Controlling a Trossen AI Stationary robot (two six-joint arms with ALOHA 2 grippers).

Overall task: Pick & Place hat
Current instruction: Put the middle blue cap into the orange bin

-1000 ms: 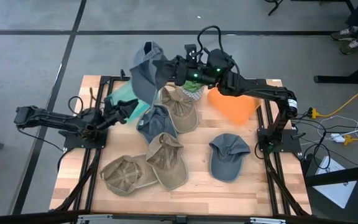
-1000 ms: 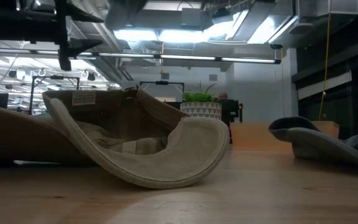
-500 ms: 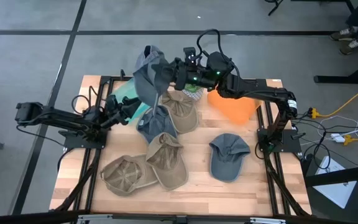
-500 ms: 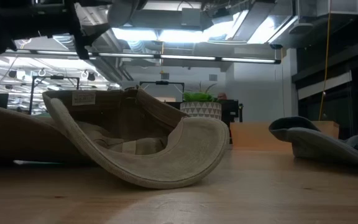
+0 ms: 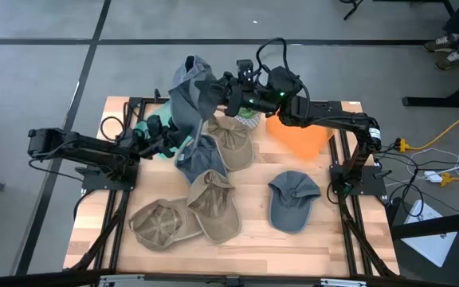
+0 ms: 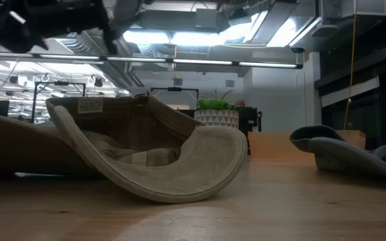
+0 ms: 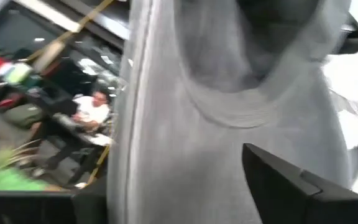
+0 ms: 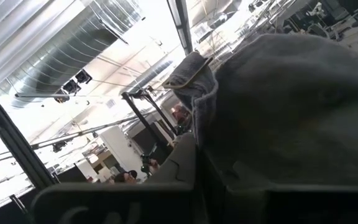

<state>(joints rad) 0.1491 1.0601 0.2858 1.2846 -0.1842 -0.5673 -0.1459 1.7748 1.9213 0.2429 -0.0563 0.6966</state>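
The right gripper (image 5: 210, 84) is up over the far edge of the table (image 5: 333, 231), clamped on a grey hat (image 5: 186, 94) that hangs from it in the air, crown drooping toward the pile below. The left gripper (image 5: 166, 132) reaches in from the left side, right beside that dangling hat; its wrist camera is filled with grey fabric (image 7: 229, 143), and its fingers are parted about halfway and closing. Count the hats on the wood: three tan ones, one near the back (image 5: 233, 139) and two toward the front (image 5: 213, 203) (image 5: 162, 223), plus two blue-grey ones, one in the middle of the pile (image 5: 198, 156) and one lying alone to the right (image 5: 293, 199). An orange piece (image 5: 297, 135) and a teal piece (image 5: 156, 119) also lie at the back.
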